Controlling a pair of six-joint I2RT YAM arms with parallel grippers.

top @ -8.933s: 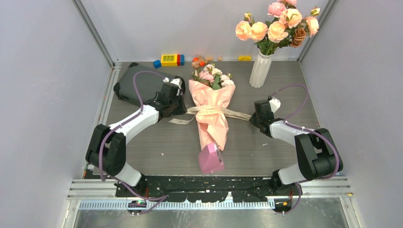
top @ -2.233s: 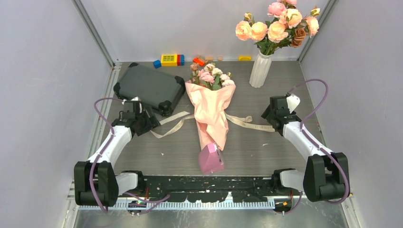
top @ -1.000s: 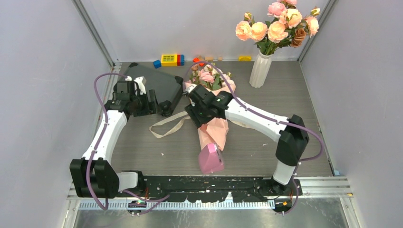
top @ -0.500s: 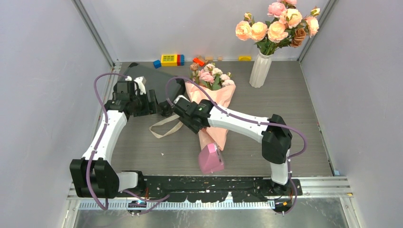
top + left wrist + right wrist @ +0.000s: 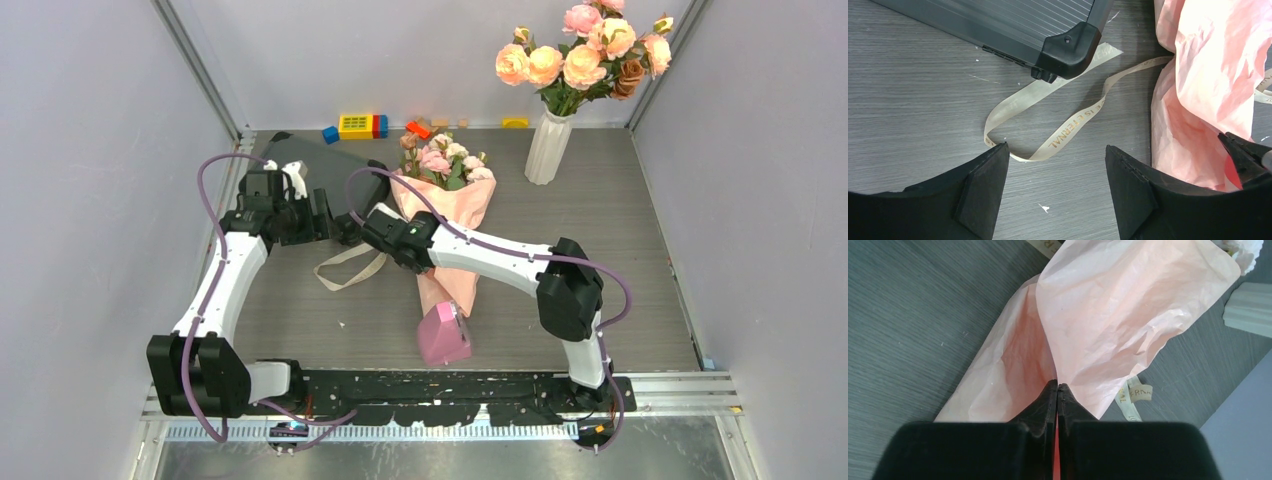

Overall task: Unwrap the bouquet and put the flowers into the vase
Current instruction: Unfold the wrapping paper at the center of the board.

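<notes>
The bouquet (image 5: 452, 215) lies along the middle of the table, its pale pink paper (image 5: 1118, 315) loose and its ribbon (image 5: 345, 268) untied. Small roses, the flowers (image 5: 440, 160), stick out of its far end. My right gripper (image 5: 388, 232) reaches across to the bouquet's left side and is shut on a fold of the paper, pink showing between the jaws at my right gripper (image 5: 1057, 385). My left gripper (image 5: 1056, 150) hangs open above the ribbon (image 5: 1073, 125), holding nothing. The white ribbed vase (image 5: 548, 148) stands at the back right.
A black case (image 5: 335, 165) lies at the back left, its corner (image 5: 1068, 45) just over the ribbon. Larger peach roses (image 5: 585, 50) fill the vase. A pink wedge (image 5: 443, 335) sits at the bouquet's near end. Toy blocks (image 5: 358, 125) line the back wall.
My right arm swung left across the bouquet and its jaws closed on the paper's left fold. The left arm has risen, moved away and opened.
</notes>
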